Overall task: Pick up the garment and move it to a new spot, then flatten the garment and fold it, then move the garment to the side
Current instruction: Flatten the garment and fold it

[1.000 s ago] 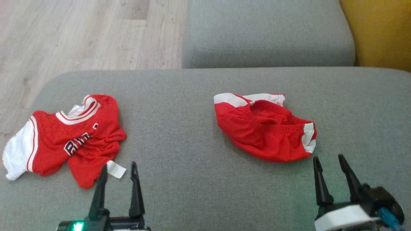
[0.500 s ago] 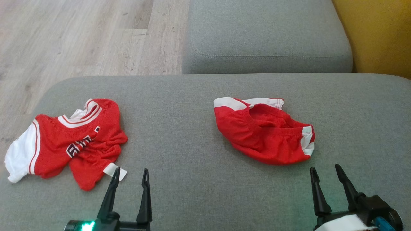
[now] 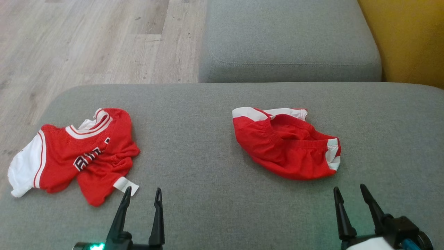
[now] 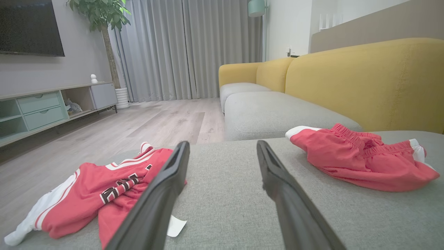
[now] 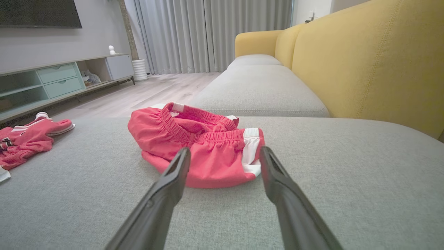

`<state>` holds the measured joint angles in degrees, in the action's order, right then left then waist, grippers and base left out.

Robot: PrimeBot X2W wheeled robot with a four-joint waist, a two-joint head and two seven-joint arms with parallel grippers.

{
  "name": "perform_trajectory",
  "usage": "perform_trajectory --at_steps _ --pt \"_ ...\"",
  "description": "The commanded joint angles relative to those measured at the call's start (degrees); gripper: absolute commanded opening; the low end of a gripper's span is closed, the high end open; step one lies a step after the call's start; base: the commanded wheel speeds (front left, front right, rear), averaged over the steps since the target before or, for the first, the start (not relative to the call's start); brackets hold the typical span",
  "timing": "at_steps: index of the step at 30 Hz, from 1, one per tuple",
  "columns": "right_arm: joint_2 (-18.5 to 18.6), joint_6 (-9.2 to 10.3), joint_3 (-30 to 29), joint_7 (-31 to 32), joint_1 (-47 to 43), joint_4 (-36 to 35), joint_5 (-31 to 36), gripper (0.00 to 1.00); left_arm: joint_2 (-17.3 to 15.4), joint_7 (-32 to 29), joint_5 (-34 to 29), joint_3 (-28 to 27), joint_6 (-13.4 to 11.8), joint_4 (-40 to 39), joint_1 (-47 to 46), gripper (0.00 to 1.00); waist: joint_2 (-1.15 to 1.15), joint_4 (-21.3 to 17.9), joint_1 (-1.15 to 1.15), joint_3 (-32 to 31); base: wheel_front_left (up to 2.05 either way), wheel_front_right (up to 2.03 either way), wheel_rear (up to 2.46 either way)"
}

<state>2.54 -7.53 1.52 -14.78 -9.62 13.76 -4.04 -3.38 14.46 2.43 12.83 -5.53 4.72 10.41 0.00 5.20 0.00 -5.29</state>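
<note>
Nearest, at the bottom edge of the head view, the left gripper [image 3: 143, 188] and the right gripper [image 3: 349, 187] both had their dark fingers spread apart with nothing between them, over the grey seat cushion [image 3: 208, 163]. The left gripper's left fingertip came just beside a white tag [image 3: 126, 185] at the hem of the red jersey [image 3: 79, 152]; whether it touched could not be told. The jersey lay crumpled on the left part of the cushion, its white sleeve toward the left edge, its striped collar on the far side and its dark lettering creased. Just beyond the right gripper lay the red shorts [image 3: 286, 144], bunched, the elastic waistband gaping upward and white panels at the far-left and right ends. In the right wrist view they sat straight ahead of the open fingers, clear of the tips. The two garments were well apart. Farther off came a second grey cushion [image 3: 291, 38], a yellow backrest [image 3: 406, 38] on the right and pale wooden floor [image 3: 86, 41] on the left. Farthest, the left wrist view showed grey curtains [image 4: 187, 48], a low cabinet [image 4: 45, 107] and a potted plant [image 4: 104, 21].
</note>
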Motion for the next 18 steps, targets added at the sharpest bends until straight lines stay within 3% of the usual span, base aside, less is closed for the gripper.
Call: perform_trajectory --at_steps 1,18 --pt "0.33 0.04 1.52 -0.22 1.14 -1.48 -0.40 1.00 0.48 0.53 -0.70 -2.06 -0.23 -1.44 -1.95 1.00 0.00 0.06 0.00 -0.11 0.00 0.00 0.00" --pt "0.33 0.04 2.32 -0.22 0.96 -1.26 -0.40 1.00 0.49 0.53 -0.92 -1.76 -0.28 -0.13 -1.90 1.00 0.00 -0.27 0.00 0.04 0.00 0.00 0.00"
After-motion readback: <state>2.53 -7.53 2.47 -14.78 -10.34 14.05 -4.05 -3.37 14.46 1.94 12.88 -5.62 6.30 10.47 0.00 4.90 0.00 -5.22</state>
